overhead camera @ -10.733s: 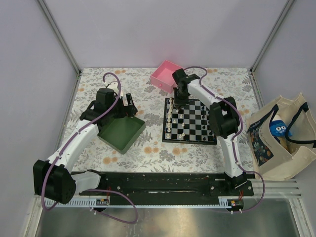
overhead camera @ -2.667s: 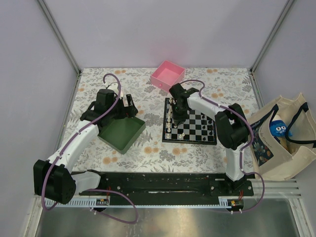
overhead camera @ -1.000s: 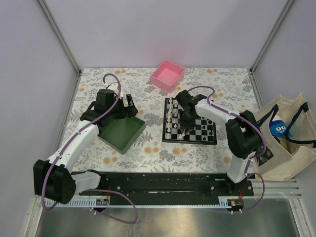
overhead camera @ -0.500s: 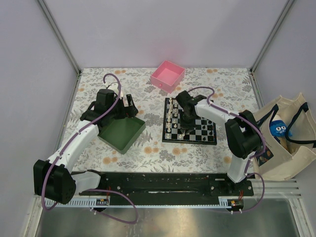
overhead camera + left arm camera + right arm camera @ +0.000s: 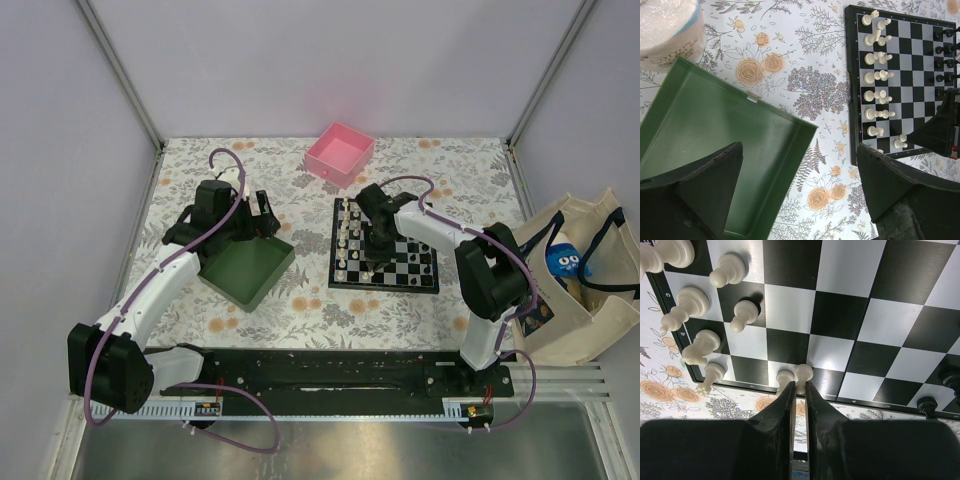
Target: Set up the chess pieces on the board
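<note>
My right pincer, fingers almost together, grip not confirmable, points straight at the upright white pawn at its tips, on the chessboard's rim-side row.

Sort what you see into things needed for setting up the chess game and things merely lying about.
Needed: board, white pieces, black pieces, right gripper.
Just lying about: green tray, pink box, tote bag.
</note>
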Robot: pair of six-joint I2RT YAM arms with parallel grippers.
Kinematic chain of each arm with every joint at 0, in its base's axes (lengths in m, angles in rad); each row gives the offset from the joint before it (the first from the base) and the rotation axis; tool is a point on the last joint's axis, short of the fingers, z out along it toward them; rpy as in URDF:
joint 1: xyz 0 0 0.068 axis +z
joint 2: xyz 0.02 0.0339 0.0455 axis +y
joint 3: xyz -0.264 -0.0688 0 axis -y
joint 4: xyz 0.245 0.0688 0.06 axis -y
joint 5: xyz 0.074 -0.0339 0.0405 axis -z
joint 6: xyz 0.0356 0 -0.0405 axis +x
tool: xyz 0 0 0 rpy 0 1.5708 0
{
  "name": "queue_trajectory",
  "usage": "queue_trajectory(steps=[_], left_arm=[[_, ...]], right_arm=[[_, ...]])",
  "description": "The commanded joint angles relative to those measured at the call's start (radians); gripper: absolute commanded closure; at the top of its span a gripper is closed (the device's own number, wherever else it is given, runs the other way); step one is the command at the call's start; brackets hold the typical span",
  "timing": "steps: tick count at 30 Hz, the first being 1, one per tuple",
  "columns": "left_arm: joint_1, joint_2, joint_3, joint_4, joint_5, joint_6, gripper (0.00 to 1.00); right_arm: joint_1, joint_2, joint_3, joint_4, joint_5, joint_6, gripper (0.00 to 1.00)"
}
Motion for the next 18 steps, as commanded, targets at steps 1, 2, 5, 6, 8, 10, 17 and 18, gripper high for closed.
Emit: queue_trajectory(steps=[1,2,5,6,8,10,17,18], left_arm=[[0.000,-0.018,-0.001,0.049,0.018,-0.007,0.01],[-0.002,-0.018,-0.002,0.049,0.020,-0.009,0.01],[-0.002,-0.021,-0.002,0.049,0.015,-0.007,0.01],[-0.002,-0.021,-0.004,0.049,0.015,-0.007,0.01],[0.000,-0.023,-0.004,0.044,0.012,-0.007,0.01],[-0.002,-0.027,-0.004,0.044,0.009,-0.006,0.01],[-0.002,-0.027,-0.002,0.044,0.010,-0.006,0.01],[-0.002,-0.027,-0.002,0.044,0.009,-0.006,0.01]], right_arm=[[0.002,-0.012,0.022,0.004,0.009,-0.019,0.85],[0.002,-0.014,0.030,0.002,0.005,-0.022,0.86],[0.003,-0.011,0.053,0.004,-0.005,-0.031,0.87],[0.003,-0.008,0.065,0.002,-0.005,-0.037,0.87],[0.003,-0.003,0.077,0.002,-0.007,-0.035,0.87],[0.005,0.006,0.093,0.004,-0.011,-0.039,0.87],[0.026,0.035,0.120,0.007,-0.030,-0.035,0.87],[0.031,0.040,0.123,0.009,-0.033,-0.034,0.87]])
